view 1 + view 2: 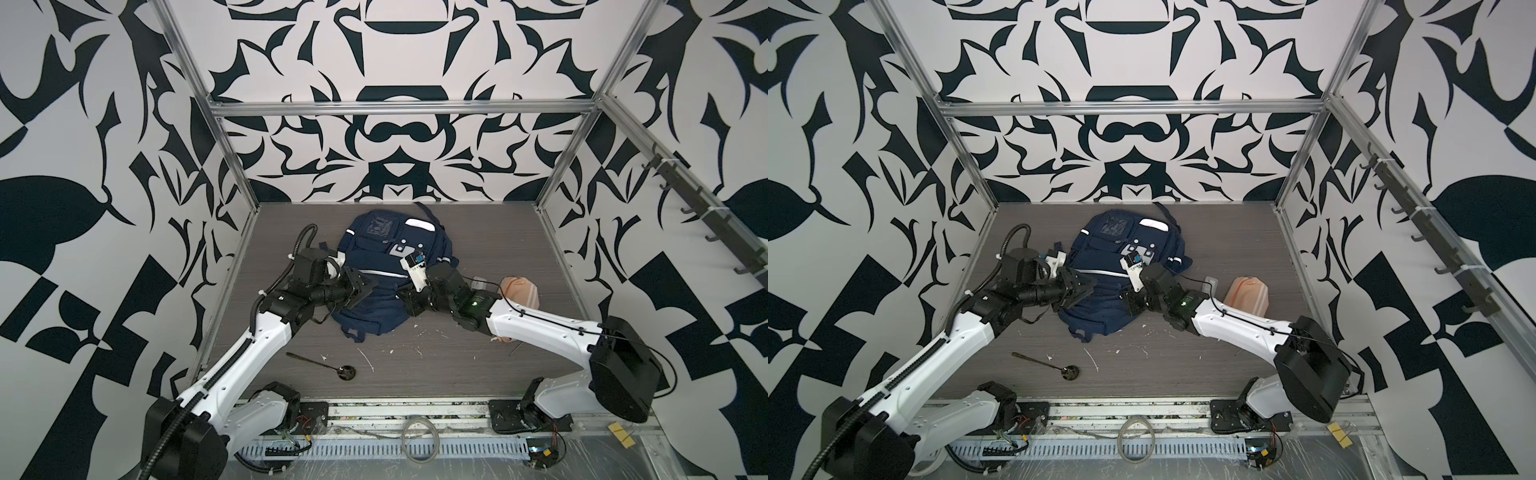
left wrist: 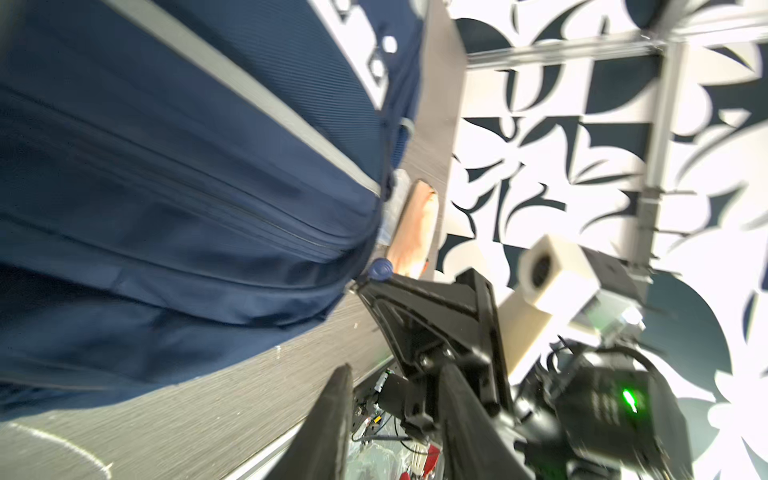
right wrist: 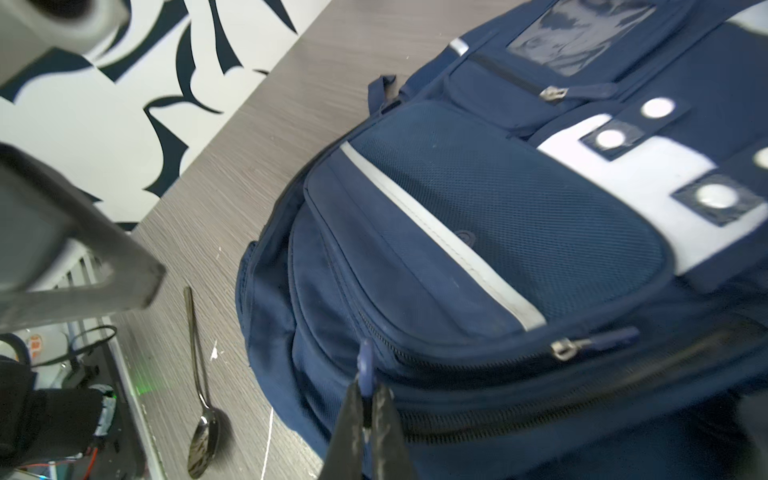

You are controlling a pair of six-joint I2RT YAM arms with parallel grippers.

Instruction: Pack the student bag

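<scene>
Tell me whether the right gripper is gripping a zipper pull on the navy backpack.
Yes: in the right wrist view the right gripper is clamped on a blue zipper pull of the student bag.

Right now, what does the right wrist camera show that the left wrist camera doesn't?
Only the right wrist view: a spoon lying on the table, plus a clear look at the right jaws pinching a blue zip tab. Only the left wrist view: a peach pouch beyond the backpack. Both: the navy backpack, its pale stripe, the grey table.
</scene>
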